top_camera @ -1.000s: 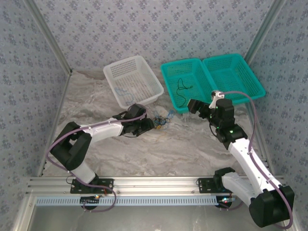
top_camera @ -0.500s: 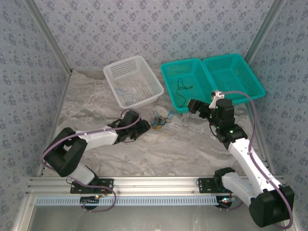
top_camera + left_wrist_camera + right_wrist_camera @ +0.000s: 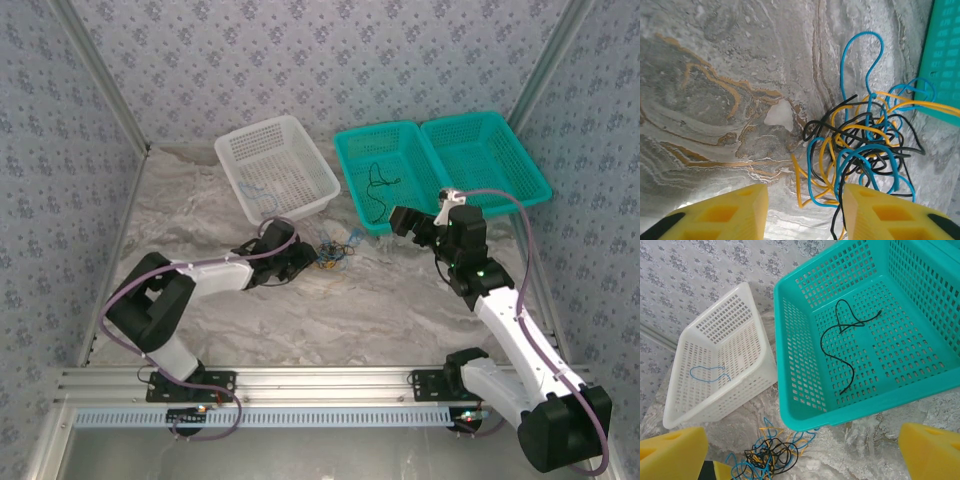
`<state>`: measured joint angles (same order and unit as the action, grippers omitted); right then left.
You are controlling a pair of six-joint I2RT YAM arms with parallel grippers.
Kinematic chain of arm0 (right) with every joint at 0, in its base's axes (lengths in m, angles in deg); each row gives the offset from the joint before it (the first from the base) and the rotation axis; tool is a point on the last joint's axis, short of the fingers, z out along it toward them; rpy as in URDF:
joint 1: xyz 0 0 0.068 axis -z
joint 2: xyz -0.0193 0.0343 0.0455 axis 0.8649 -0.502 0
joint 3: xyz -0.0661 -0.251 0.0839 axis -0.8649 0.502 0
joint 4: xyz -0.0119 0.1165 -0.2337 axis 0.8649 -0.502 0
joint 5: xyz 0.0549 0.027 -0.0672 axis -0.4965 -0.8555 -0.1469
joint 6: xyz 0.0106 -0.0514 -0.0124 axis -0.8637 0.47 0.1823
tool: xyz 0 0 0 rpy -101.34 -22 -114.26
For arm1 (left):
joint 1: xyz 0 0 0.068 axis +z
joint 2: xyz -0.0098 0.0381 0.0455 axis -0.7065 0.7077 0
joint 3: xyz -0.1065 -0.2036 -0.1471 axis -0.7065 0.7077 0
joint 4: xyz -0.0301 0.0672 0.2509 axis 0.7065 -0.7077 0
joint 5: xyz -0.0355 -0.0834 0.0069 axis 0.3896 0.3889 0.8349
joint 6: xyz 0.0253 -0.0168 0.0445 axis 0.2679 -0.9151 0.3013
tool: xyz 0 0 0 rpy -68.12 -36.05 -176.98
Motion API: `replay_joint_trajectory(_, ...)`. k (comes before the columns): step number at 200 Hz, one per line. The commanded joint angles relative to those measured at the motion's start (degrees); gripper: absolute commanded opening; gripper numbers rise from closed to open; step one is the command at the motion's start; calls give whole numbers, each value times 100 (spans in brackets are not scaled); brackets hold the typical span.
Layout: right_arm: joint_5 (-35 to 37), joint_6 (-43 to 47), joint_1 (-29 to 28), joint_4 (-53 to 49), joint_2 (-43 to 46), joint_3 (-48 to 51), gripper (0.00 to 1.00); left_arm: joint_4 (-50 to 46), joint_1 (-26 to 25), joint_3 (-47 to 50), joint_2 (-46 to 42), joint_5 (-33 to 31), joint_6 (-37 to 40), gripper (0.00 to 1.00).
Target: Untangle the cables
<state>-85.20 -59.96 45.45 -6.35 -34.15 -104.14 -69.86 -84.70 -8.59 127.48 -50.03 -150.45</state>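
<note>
My left pincer [image 3: 805,192] stands apart, empty; the cables [image 3: 865,150] tangle at one o'clock. I should ease forward and pinch one outer blue loop [image 3: 860,55], not the knot.

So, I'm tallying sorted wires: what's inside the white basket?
One thin blue cable lies on the floor of the white basket. Nothing else shows there; the floor strip behind its near wall is hidden.

Walls [image 3: 330,60] papered in pale grey-blue with a small repeated floral motif closed the space in on three sides, and metal posts [image 3: 108,85] slanted up at the corners. The tabletop [image 3: 380,300] was marbled grey-white, veined with tan, and evenly lit. An aluminium rail [image 3: 320,380] ran along its near edge.
</note>
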Motion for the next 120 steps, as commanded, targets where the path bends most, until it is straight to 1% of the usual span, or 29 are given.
replay_joint_trajectory(1,9,-1,-39,-149,52,-64,100,-90,37,-122,103,152,-20,37)
replay_joint_trajectory(19,20,6,-36,-153,61,-56,100,-144,43,-93,60,96,-46,33)
replay_joint_trajectory(70,20,-7,-38,-116,36,-43,100,-93,47,64,-37,-31,-177,30)
replay_joint_trajectory(95,18,-13,-36,-112,28,-47,100,103,47,202,-115,-122,-260,29)
replay_joint_trajectory(120,4,-46,-41,-116,26,-55,100,154,46,221,-101,-114,-288,24)
